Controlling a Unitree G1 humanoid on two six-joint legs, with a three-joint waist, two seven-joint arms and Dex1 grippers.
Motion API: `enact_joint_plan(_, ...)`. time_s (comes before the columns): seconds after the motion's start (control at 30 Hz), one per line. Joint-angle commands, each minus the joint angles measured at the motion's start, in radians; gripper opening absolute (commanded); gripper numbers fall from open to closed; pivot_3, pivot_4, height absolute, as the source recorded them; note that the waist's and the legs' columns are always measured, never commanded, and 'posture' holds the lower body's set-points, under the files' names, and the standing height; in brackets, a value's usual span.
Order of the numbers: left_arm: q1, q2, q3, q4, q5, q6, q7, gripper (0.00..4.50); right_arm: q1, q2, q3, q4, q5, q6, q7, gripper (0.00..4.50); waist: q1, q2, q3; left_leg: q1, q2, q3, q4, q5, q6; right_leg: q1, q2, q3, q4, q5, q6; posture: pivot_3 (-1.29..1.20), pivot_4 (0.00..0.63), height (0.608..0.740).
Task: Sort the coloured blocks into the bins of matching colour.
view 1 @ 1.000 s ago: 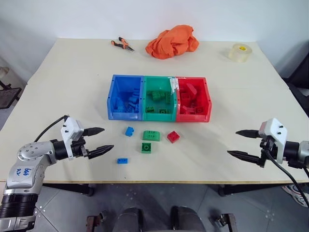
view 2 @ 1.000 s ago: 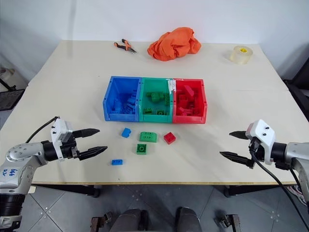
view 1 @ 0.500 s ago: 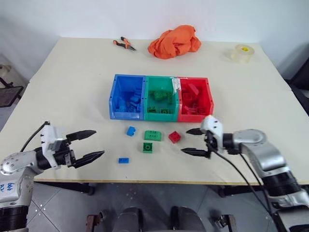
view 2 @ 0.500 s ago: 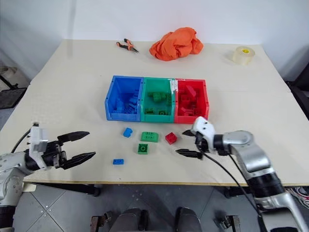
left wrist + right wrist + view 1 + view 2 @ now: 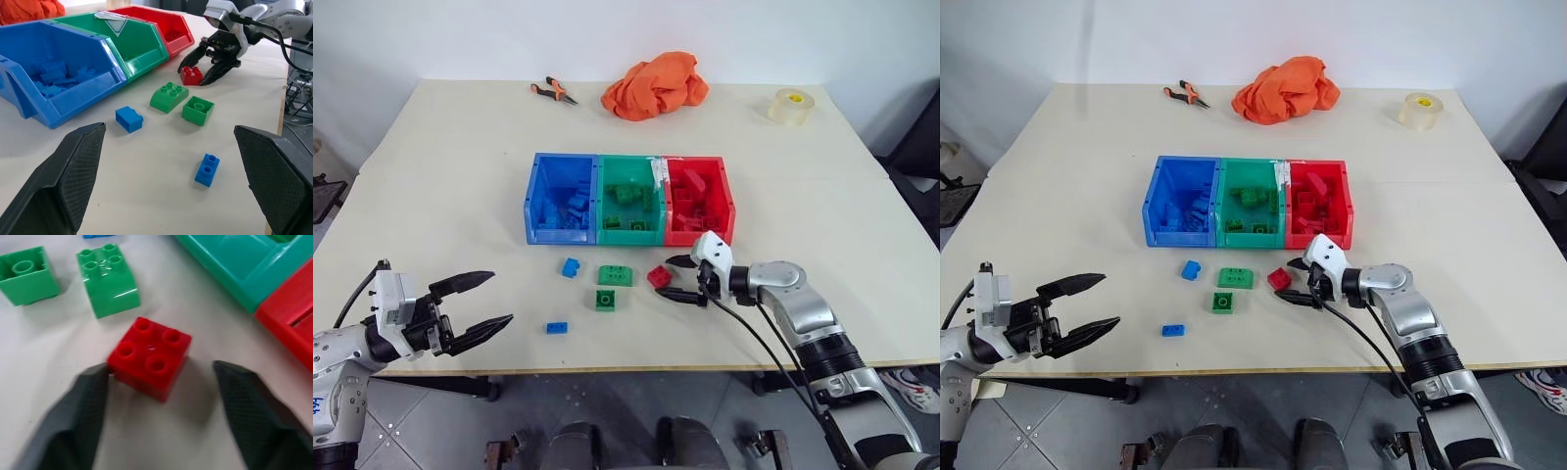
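Red brick (image 5: pixel 659 276) sits on the table (image 5: pixel 440 196) just in front of the red bin (image 5: pixel 700 201), between the right gripper's (image 5: pixel 677 277) fingers; one finger touches its side, the other is apart, jaws partly open, brick not lifted. Two green bricks (image 5: pixel 616 275) (image 5: pixel 605 299) lie beside it, in front of the green bin (image 5: pixel 629 201). Blue bricks (image 5: pixel 572 266) (image 5: pixel 557 327) are on the table nearer the blue bin (image 5: pixel 563 199). Left gripper (image 5: pixel 475 304) hangs wide open, empty, near the table's front edge. Orange cloth (image 5: pixel 654 84), pliers (image 5: pixel 552 91), tape roll (image 5: pixel 789 105) along the far edge.
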Motion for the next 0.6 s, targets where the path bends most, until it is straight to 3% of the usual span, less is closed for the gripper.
enact_joint_plan(0.03,-0.021,-0.005,-0.002,-0.023,-0.013,-0.015,0.006,4.5,0.017,0.022,0.003,-0.001,-0.002,0.008,-0.01,2.2,0.0,0.0,0.0,0.0,0.0,0.0,0.0,0.0,0.0,0.0,0.0,0.0,0.0,0.0,0.0,0.0,0.15,0.74)
enact_joint_plan(0.13,-0.052,-0.007,-0.02,-0.002,-0.005,-0.018,0.007,4.5,0.045,0.008,-0.03,-0.093,0.037,0.032,-0.001,1.41,0.001,0.0,0.0,0.0,0.0,0.0,0.0,0.0,0.0,0.0,0.0,0.001,0.0,0.0,0.0,0.0,0.15,0.74)
enact_joint_plan(0.43,-0.137,-0.019,-0.069,0.063,0.011,-0.03,-0.003,4.5,0.116,-0.084,-0.141,-0.353,0.144,0.167,-0.012,1.41,0.003,0.001,0.0,-0.001,-0.001,-0.001,0.0,0.0,0.0,0.0,0.0,0.001,0.0,0.0,0.0,0.0,0.15,0.74)
enact_joint_plan(0.6,-0.169,-0.021,-0.089,0.091,0.018,-0.036,-0.007,4.5,0.011,-0.074,-0.227,-0.273,0.15,0.193,-0.114,1.41,0.001,0.001,0.001,-0.001,-0.001,0.0,-0.001,0.0,0.0,-0.002,0.0,0.0,0.001,0.0,0.0,0.0,0.15,0.74)
